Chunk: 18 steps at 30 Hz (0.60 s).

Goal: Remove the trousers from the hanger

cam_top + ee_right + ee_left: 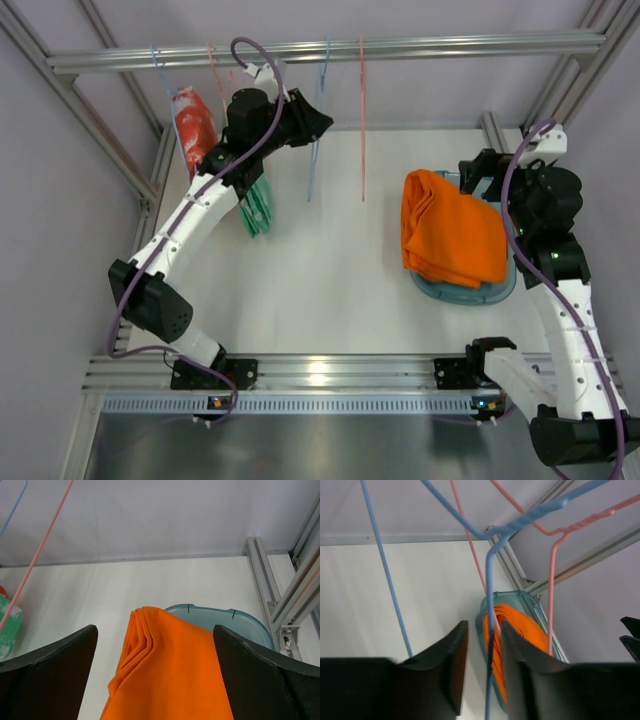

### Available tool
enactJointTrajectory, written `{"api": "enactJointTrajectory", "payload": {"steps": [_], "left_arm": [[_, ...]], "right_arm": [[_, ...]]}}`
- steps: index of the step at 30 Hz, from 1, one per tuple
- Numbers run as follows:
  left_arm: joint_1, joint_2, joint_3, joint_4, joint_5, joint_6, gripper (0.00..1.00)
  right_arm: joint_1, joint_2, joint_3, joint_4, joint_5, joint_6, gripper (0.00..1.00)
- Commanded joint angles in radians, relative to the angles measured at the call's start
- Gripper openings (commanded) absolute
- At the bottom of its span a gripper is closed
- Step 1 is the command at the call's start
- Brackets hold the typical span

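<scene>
The left arm reaches high up to the rail (400, 47). The left gripper (320, 125) is open just a little, and the thin wire of a blue hanger (488, 595) runs down through the gap. The right arm bends over the right side of the table (330, 280). The right gripper (155, 627) is spread wide and holds nothing. Right under it, the orange trousers (450, 240) lie folded in a soft pile on a blue-green tub (470, 292).

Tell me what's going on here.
One of the two arms is at the hangers. The left pincer, jaws slightly apart, is up at the rail by an empty blue hanger, next to a hanging red garment and a green garment. The orange trousers lie folded on a teal tray, with the right pincer open right by them.
</scene>
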Motion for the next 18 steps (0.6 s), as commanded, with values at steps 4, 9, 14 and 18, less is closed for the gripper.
{"api": "enactJointTrajectory", "payload": {"steps": [4, 9, 14, 18], "left_arm": [[0.004, -0.120, -0.067, 0.026, -0.033, 0.046, 0.59], [0.004, -0.222, -0.147, 0.018, -0.024, 0.091, 0.94], [0.007, -0.355, -0.199, -0.017, 0.081, 0.078, 0.99], [0.017, -0.406, -0.163, -0.121, 0.138, 0.147, 0.99]], "right_arm": [[-0.012, -0.001, 0.053, 0.055, -0.048, 0.017, 0.99], [-0.012, -0.007, 0.054, 0.055, -0.076, 0.024, 0.99], [-0.012, -0.024, 0.041, 0.052, -0.138, 0.021, 0.99], [-0.012, -0.041, 0.010, 0.040, -0.221, 0.022, 0.99]]}}
